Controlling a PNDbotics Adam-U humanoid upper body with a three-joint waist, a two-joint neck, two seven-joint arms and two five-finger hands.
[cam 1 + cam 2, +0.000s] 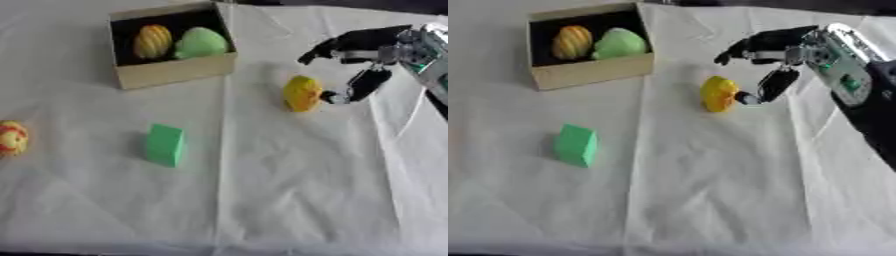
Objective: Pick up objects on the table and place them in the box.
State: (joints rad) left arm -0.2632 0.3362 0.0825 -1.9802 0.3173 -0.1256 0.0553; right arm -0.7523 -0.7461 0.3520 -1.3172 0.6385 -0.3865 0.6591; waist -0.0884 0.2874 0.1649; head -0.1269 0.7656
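Your right hand sits beside the yellow object, nothing lifted.
White cloth-covered table (289, 200) carries everything. Open tan cardboard box (175, 70) at far left-centre holds a yellow-orange striped egg shape (153, 42) and a pale green rounded lump (200, 43). Your black right hand (773, 50) reaches in from the right, fingers spread wide, thumb tip at the yellow rounded object (302, 93); contact unclear. Green foam block (164, 145) stands mid-table, well apart. Red-yellow patterned ball (11, 137) lies at left edge.
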